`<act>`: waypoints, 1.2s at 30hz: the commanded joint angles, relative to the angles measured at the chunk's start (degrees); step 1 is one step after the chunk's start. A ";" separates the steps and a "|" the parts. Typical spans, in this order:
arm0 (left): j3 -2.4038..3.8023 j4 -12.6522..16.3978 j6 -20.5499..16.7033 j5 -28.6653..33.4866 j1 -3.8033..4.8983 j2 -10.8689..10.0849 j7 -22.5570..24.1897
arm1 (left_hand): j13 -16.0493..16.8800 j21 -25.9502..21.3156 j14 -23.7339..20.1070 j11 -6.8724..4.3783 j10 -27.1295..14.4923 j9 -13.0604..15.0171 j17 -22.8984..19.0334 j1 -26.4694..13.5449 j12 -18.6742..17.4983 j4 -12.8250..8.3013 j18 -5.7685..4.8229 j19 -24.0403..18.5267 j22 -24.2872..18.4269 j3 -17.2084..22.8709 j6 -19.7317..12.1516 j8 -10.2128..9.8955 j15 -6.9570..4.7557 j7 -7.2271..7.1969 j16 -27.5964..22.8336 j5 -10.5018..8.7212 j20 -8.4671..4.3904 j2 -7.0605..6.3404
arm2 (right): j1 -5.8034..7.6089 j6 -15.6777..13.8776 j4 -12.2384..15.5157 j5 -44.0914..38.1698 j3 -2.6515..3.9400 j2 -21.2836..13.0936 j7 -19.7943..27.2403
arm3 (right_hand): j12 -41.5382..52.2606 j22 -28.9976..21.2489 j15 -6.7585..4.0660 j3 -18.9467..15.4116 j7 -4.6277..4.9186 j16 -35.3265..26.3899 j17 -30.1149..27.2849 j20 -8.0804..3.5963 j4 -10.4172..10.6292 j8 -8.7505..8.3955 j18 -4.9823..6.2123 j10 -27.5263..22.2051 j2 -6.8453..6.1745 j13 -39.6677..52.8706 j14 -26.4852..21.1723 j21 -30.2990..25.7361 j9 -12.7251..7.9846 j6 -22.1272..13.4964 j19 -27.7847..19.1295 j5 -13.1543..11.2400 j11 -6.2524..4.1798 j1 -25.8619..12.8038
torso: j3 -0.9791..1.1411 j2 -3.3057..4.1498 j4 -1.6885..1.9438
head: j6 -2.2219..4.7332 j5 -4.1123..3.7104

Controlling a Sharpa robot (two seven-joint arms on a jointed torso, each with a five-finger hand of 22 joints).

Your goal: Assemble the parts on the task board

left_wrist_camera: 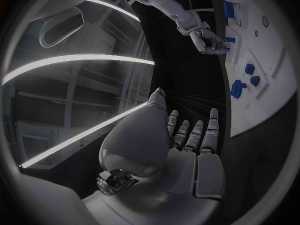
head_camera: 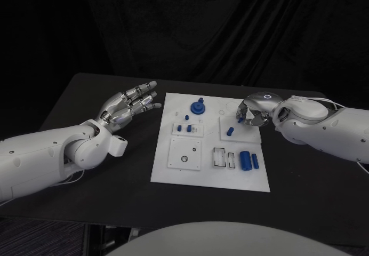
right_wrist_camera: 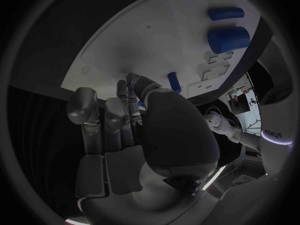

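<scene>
A: Which part is in hand, and where is it?

B: A small blue peg [head_camera: 240, 121] sits over the far right square of the task board [head_camera: 211, 181], pinched in the fingertips of the right hand [head_camera: 252, 114]. From the right wrist, blue shows between the curled fingers [right_wrist_camera: 128, 92].

A: Which way does its long axis run?

B: Too little of it shows to tell; it seems roughly upright, tipped slightly.

A: How should the step be done well?

B: Probably by bringing the peg plumb over its hole, lowering slowly, and releasing only once seated.

A: And around it?

B: A stacked blue piece [head_camera: 198, 107] stands toward the far edge, two cylinders [head_camera: 247, 159] lie at the near right. The left hand [head_camera: 127, 107] hovers beside the board, fingers spread, holding nothing.
</scene>
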 commanded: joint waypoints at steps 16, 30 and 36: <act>0.05 -0.29 0.48 -0.17 -0.12 0.17 5.10 | 0.10 0.34 0.38 0.39 0.03 0.05 0.06 0.87 0.40 -0.52 0.21 0.59 -0.09 0.08 0.08 0.08 0.18 0.18 0.29 0.18 -0.12 0.18 | 4.74 -2.83 8.66 1.63 0.21 -4.31 -2.04 | -2.04 7.55 -0.03 -0.34 0.43 0.00 -0.28 -0.12 0.25 0.37 -0.53 0.66 0.67 -0.68 0.30 0.18 4.80 1.00 -0.08 -0.13 0.30 -1.36 | -0.12 -0.04 -0.12 | -0.01 0.81; 0.05 -0.95 1.08 -0.17 -0.23 1.01 4.57 | 0.07 0.31 0.17 0.64 -0.03 -0.04 0.01 1.05 0.28 -0.70 0.05 0.58 -0.29 0.13 -0.44 -0.07 0.27 0.12 0.25 0.19 -0.14 0.42 | 5.42 3.77 19.61 -1.28 0.06 -4.02 -4.03 | -2.93 7.38 0.13 -0.54 0.44 -0.20 -0.57 0.00 0.61 0.09 -0.43 0.74 0.57 -0.98 0.25 -0.48 5.20 0.53 -0.31 -0.15 0.48 -2.01 | -0.09 0.13 0.03 | -0.01 1.78; 0.05 -1.10 1.17 -0.17 -0.39 1.10 4.36 | 0.08 0.28 0.11 0.73 -0.04 -0.05 -0.01 1.08 0.30 -0.73 -0.02 0.56 -0.38 0.16 -0.55 -0.10 0.31 0.10 0.24 0.19 -0.14 0.58 | 4.29 4.84 20.19 -6.61 0.04 -1.42 -4.89 | -3.31 7.33 0.18 -0.72 0.30 -0.33 -0.73 0.07 0.89 -0.08 -0.40 0.92 0.39 -1.09 0.18 -0.63 5.38 0.34 -0.38 -0.16 0.51 -2.55 | -0.12 0.12 -0.03 | -0.01 2.39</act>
